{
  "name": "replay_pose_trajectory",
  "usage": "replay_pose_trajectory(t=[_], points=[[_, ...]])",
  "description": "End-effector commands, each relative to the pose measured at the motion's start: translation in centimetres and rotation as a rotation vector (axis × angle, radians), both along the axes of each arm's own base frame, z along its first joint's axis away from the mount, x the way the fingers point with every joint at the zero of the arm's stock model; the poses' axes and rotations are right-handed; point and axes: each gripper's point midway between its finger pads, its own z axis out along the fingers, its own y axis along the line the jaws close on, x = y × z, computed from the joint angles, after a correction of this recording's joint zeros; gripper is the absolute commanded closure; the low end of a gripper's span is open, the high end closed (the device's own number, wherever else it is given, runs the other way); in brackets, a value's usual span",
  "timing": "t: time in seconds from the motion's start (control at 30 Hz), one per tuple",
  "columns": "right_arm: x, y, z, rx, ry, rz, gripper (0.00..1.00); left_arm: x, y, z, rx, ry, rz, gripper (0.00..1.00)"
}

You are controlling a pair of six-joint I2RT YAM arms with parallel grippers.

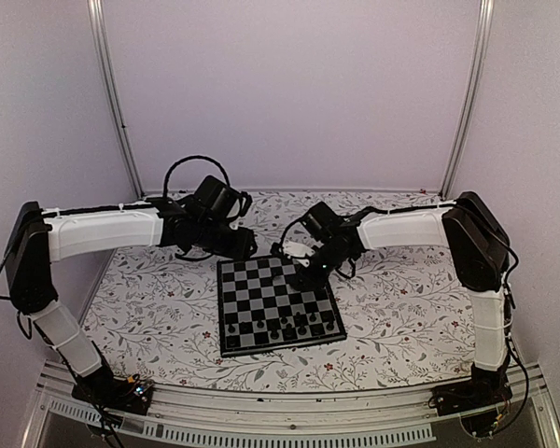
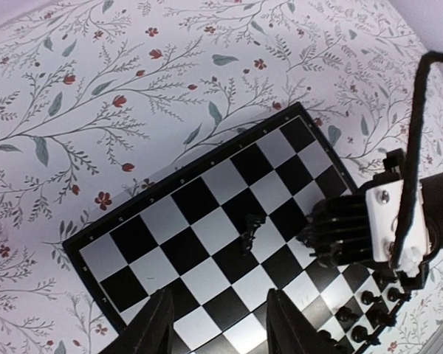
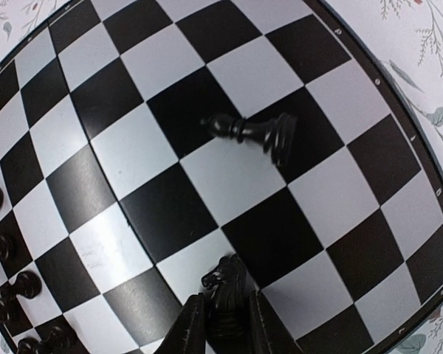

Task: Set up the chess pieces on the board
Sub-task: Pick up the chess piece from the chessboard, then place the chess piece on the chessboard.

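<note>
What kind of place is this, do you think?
Probably a robot test booth in a lab, not a home: plain pale walls in a metal frame, a left arm and right arm bolted at the table edge, and a chessboard on a flowered cloth.

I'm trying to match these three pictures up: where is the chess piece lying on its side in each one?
Top external: too small to pick out, somewhere by the right tool.
Left wrist: fallen piece near picture centre, left of that tool.
Right wrist: upper centre, beyond the knight.
Shared landmark: standing pieces.
</note>
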Motion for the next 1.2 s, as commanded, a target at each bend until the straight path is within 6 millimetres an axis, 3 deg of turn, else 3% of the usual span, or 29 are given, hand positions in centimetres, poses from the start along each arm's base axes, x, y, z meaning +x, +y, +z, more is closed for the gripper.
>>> replay_pose_trajectory(t=[0.0, 0.17, 0.4, 0.67, 1.17], points=[[-2.3, -1.3, 1.5, 0.005, 0.024, 0.032, 0.77, 0.3, -2.6, -0.1, -0.191, 0.043, -0.040, 0.56], [-2.6, -0.7, 5.5, 0.116, -0.041, 0.060, 0.79, -0.6, -5.3, -0.4, -0.434, 0.149, -0.075, 0.56], [-2.8, -0.5, 8.3, 0.191, -0.076, 0.077, 0.81, -2.0, -8.3, -0.3, -0.667, 0.267, -0.162, 0.59], [-2.9, -0.4, 9.2, 0.210, -0.086, 0.080, 0.81, -2.9, -9.5, -0.6, -0.783, 0.347, -0.191, 0.63], [-3.0, -0.3, 10.1, 0.230, -0.089, 0.078, 0.81, -3.9, -10.4, -2.8, -0.783, 0.472, -0.201, 0.64]])
